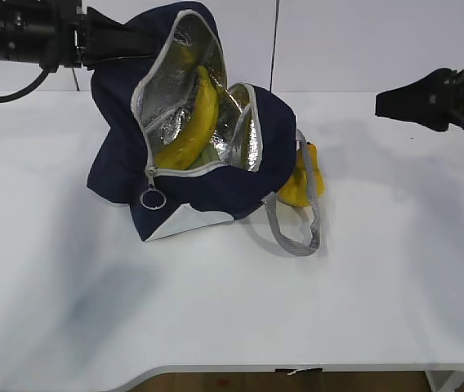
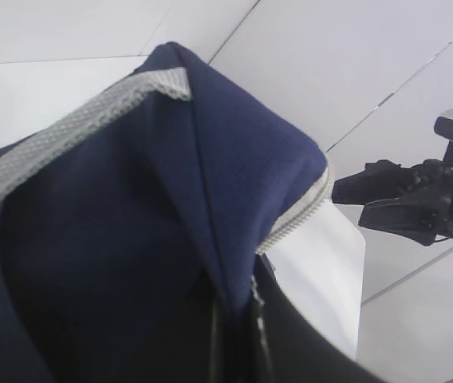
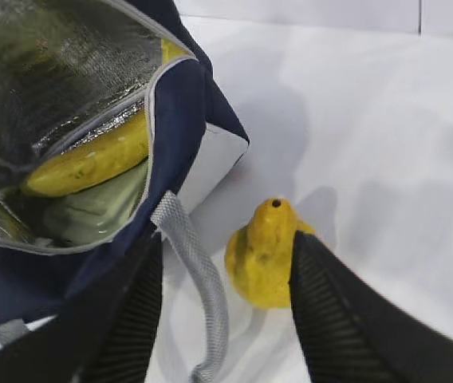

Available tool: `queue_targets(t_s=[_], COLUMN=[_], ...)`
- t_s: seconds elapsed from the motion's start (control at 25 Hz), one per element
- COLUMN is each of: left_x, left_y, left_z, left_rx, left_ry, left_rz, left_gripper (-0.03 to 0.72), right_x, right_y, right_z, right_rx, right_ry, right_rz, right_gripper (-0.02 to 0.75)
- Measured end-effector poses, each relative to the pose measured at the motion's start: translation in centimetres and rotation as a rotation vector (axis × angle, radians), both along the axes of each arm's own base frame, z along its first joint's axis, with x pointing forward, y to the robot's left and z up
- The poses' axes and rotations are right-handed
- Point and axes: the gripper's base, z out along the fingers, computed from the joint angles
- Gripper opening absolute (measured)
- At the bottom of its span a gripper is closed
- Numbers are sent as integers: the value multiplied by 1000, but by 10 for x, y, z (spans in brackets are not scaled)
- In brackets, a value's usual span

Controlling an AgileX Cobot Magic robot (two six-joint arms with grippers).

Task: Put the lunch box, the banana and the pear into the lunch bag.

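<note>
The banana (image 1: pixel 193 122) and lunch box (image 3: pixel 91 211) sit inside the lunch bag (image 1: pixel 216 184); the pear (image 3: pixel 265 255) lies on the worktop (image 1: pixel 379 286) at the bag's 3 o'clock, so it's next. My right gripper (image 3: pixel 226 311), part open, hovers above it and must descend. My left gripper (image 1: pixel 105 37) seems to pinch the bag's top, though I cannot tell. Only my right wrist view clearly shows the lunch box.

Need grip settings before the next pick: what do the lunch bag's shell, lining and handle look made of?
Lunch bag shell: matte navy woven fabric, fine weave visible. Lining: crinkled silver foil, shiny and reflective. Handle: grey webbing, coarse woven texture, limp on the table. All look soft, likely to deform.
</note>
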Motion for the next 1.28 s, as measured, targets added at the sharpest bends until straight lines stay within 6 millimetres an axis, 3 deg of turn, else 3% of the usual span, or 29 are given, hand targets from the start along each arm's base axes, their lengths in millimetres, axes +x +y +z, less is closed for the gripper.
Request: queue_targets(t_s=[0.24,0.56,0.96,1.28], left_x=[0,0,0,0], left_y=[0,0,0,0], left_z=[0,0,0,0], left_rx=[-2,-2,-2,-1], left_ry=[0,0,0,-2], left_rz=[1,1,1,0], left_gripper=[-1,-1,-1,-1], right_x=[9,22,32,39], right_y=[-1,-1,3,5], right_z=[-21,-61,-71,-103], right_rx=[-90,-48,46,59], right_ry=[-37,53,-55,-72], right_rz=[67,94,134,183], right_gripper=[414,414,482,486])
